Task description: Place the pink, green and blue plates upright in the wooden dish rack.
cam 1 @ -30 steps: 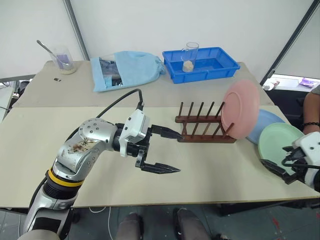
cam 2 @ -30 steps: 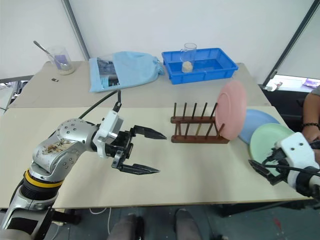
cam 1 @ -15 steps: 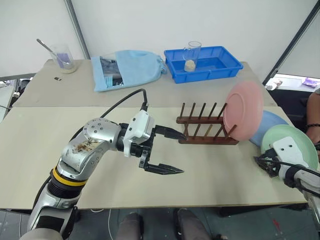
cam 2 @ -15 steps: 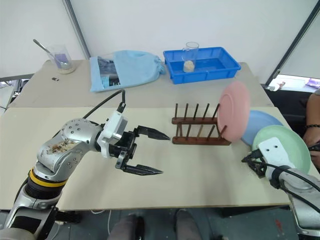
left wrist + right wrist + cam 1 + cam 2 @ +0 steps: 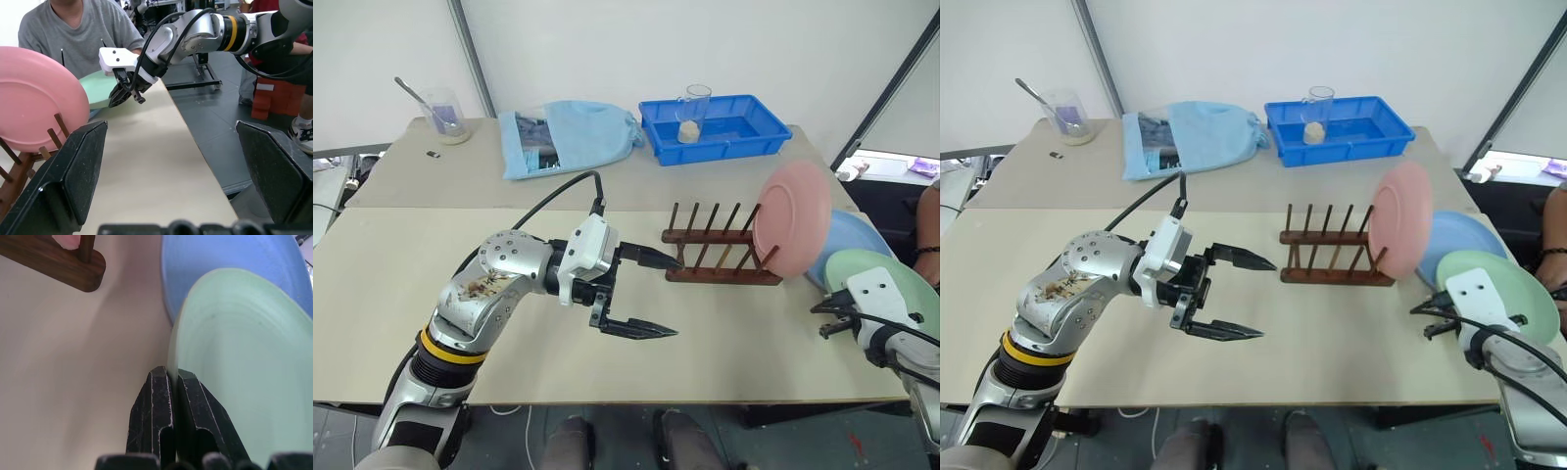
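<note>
On rack's right end, pink plate (image 5: 792,218) upright.

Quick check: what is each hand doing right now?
Left hand: open, holding nothing.
Right hand: shut on the rim of the pale green round plastic plate.

Three plates are counted: one pink plate (image 5: 791,217), one green plate (image 5: 1498,294) and one blue plate (image 5: 1455,241). One wooden dish rack (image 5: 717,255) is seen on the worktop (image 5: 401,284). At twelve o'clock, one blue tray (image 5: 717,125), one glass (image 5: 693,112), one light blue bag (image 5: 570,139) and one beaker (image 5: 446,116) are counted.
</note>
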`<act>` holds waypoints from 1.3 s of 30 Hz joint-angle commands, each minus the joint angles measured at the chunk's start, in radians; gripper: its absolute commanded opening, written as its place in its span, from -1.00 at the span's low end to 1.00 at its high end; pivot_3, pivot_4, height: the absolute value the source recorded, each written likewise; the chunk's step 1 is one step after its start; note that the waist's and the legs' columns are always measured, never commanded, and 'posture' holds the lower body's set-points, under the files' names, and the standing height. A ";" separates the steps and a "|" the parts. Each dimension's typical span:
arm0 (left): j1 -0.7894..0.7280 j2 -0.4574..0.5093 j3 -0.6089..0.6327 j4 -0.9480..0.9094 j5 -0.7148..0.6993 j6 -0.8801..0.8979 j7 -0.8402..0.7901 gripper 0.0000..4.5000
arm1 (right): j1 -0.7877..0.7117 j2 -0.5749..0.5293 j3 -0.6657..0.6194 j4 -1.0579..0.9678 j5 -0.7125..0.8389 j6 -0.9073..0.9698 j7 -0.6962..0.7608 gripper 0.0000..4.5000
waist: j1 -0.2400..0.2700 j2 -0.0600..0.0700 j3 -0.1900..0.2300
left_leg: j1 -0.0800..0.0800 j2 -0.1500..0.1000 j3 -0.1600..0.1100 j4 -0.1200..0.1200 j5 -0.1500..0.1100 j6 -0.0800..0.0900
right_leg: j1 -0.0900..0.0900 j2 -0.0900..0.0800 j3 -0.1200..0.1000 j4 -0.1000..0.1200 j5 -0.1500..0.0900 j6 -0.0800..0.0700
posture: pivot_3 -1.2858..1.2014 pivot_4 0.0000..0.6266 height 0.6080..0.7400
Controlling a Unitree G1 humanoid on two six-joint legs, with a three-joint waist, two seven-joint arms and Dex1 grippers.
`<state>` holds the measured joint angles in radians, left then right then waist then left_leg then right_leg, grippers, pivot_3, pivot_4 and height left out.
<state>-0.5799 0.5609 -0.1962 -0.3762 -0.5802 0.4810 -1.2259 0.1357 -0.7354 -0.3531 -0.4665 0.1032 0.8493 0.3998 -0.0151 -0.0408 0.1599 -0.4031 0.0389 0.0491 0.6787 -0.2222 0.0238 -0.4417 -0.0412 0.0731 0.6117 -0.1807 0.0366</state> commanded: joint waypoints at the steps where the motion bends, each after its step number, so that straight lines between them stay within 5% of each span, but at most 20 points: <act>1: -0.010 0.004 0.028 0.004 -0.009 -0.010 0.012 1.00 | -0.009 -0.027 -0.131 -0.149 -0.014 0.035 -0.015 -0.99 | -0.001 0.001 0.000 | -0.001 0.000 0.000 0.000 0.000 0.000 | 0.000 0.000 0.000 0.000 0.000 0.000 | 0.03 -0.52 1.00; 6: -0.009 0.021 0.085 0.036 -0.039 0.028 0.042 1.00 | -0.205 -0.152 -0.228 -0.191 0.003 0.015 0.012 -0.99 | -0.015 0.003 0.001 | -0.001 -0.001 0.001 0.000 0.000 0.000 | -0.001 -0.001 0.000 0.000 0.000 0.000 | 0.03 -0.52 1.00; 10: 0.001 0.036 0.124 0.057 -0.027 0.042 0.087 1.00 | -0.465 -0.231 -0.166 -0.106 0.082 -0.050 0.071 -0.99 | -0.022 0.003 0.001 | 0.001 -0.001 -0.002 -0.001 0.000 0.000 | 0.000 -0.001 -0.001 0.000 0.000 0.000 | 0.03 -0.52 1.00; 14: 0.037 0.065 0.165 0.037 -0.030 0.056 0.123 1.00 | -0.823 -0.163 -0.080 0.012 0.287 -0.063 0.164 -0.99 | -0.039 0.005 0.003 | 0.002 -0.001 -0.002 -0.002 0.000 0.000 | 0.001 0.000 -0.001 0.000 0.000 0.000 | 0.03 -0.52 1.00; 20: 0.082 0.117 0.202 0.001 -0.039 0.041 0.106 1.00 | -1.097 0.031 -0.186 0.127 0.709 0.247 0.110 -0.99 | -0.026 0.004 0.004 | -0.002 -0.001 -0.005 -0.005 -0.001 0.001 | -0.002 0.000 -0.002 0.000 -0.002 -0.001 | 0.03 -0.52 1.00; 29: 0.093 0.123 0.196 -0.034 -0.066 0.046 0.096 1.00 | -1.022 0.210 -0.363 0.176 1.217 0.471 -0.275 -0.99 | 0.001 0.005 0.004 | -0.012 -0.005 -0.007 -0.005 -0.004 0.006 | -0.007 -0.004 -0.003 -0.002 0.002 0.001 | 0.03 -0.52 1.00; 39: 0.078 0.116 0.178 -0.022 -0.054 0.027 0.087 1.00 | -0.802 0.090 -0.262 0.226 1.652 0.320 -0.575 -0.99 | -0.008 0.005 0.004 | -0.012 -0.004 -0.007 -0.003 -0.003 0.006 | -0.009 -0.002 -0.003 0.000 0.001 0.004 | 0.03 -0.52 1.00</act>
<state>-0.4838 0.6747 -0.0208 -0.3785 -0.6299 0.5277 -1.1346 -0.6686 -0.6228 -0.6175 -0.2254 1.6802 1.2259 -0.1441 -0.0227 -0.0363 0.1635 -0.4151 0.0344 0.0418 0.6758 -0.2257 0.0302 -0.4504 -0.0435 0.0705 0.6118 -0.1799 0.0412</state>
